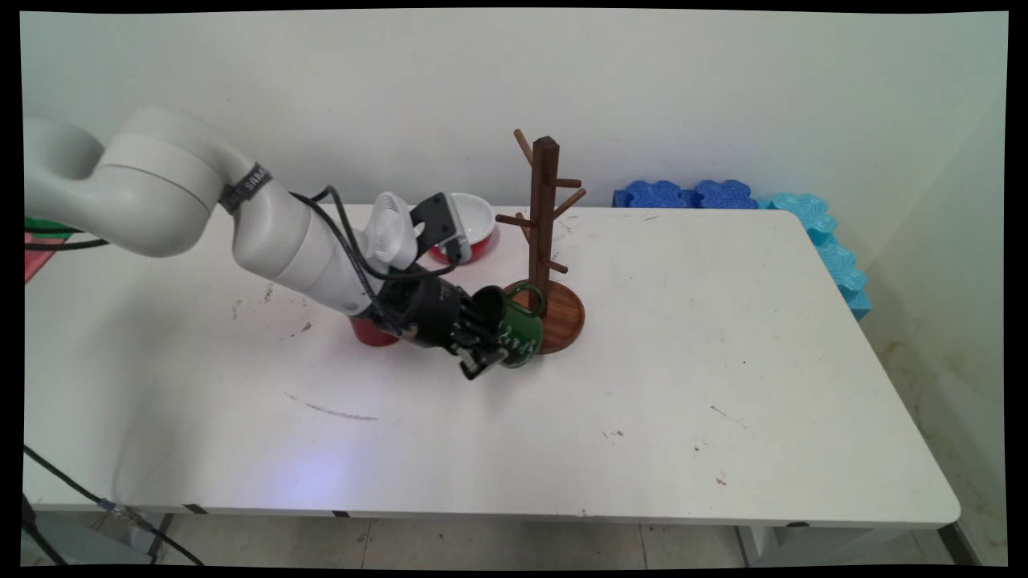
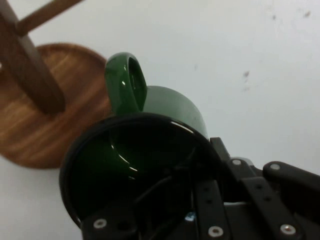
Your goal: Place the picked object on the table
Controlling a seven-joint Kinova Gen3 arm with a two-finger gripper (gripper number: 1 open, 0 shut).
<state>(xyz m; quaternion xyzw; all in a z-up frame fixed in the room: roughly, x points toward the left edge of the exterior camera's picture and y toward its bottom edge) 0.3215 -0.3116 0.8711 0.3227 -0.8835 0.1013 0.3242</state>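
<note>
Gripper: the black gripper sits in the middle of the main view. It is clamped on the green mug, one finger inside the mug's mouth and one outside on its wall.

Mug: it is tipped over, with its mouth turned to the arm and its handle pointing at the wooden mug tree. I cannot tell if it is lifted or rests on the table.

Mug tree: it stands just right of the mug, in the middle of the main view. Its round base fills the left side of the hand view, and the mug's handle looks to be right at the base's edge.

Other things: a red cup peeks out from under the arm, left of the gripper. A red and white bowl sits behind, near the wall. Blue foam blocks lie at the upper right.

Doing it well: keep the squeeze firm on the thin wall so the mug does not slip or spin. Move slowly so close to the pegs and the post, so the tree does not get knocked over.
</note>
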